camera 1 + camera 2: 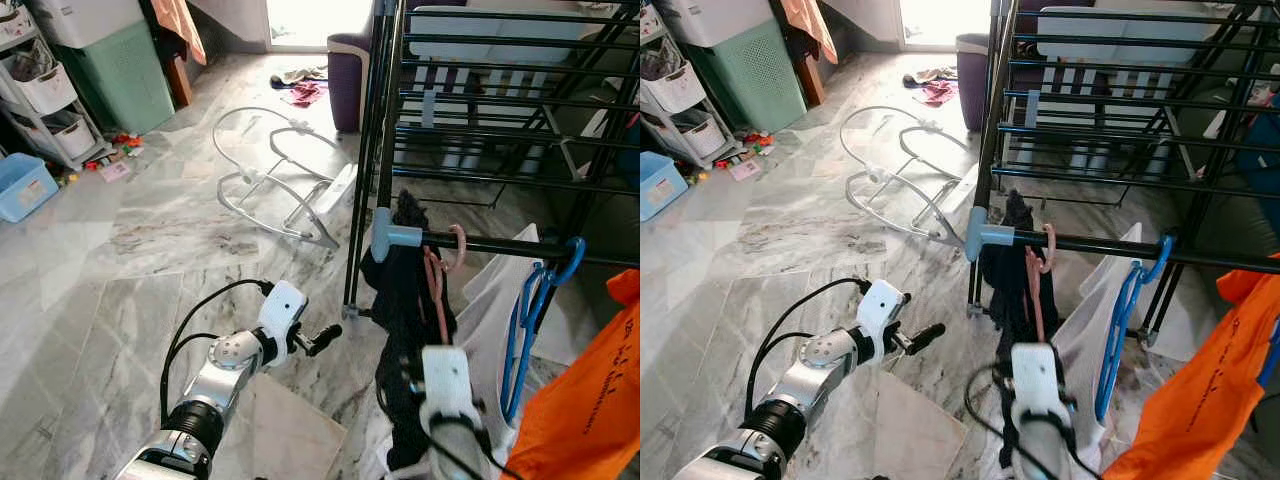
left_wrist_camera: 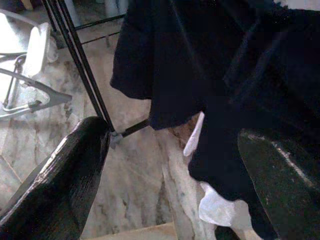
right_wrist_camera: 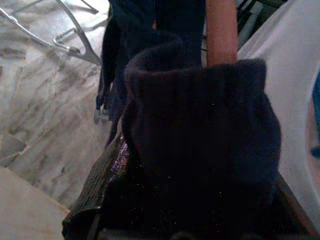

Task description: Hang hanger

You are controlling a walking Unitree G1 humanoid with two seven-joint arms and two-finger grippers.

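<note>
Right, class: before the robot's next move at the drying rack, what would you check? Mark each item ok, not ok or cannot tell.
1. Pink hanger hooked over the rail: ok.
2. Right hand gripping the dark garment: ok.
3. Left hand open, apart from the garment: ok.
4. Blue hanger hangs apart from the pink hanger: ok.
5. Garment seated squarely on the pink hanger's shoulders: cannot tell, the fabric hides them.

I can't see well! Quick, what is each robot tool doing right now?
Left tool: open, holding nothing, beside the dark garment.
Right tool: shut on the dark garment, low by the pink hanger.
</note>
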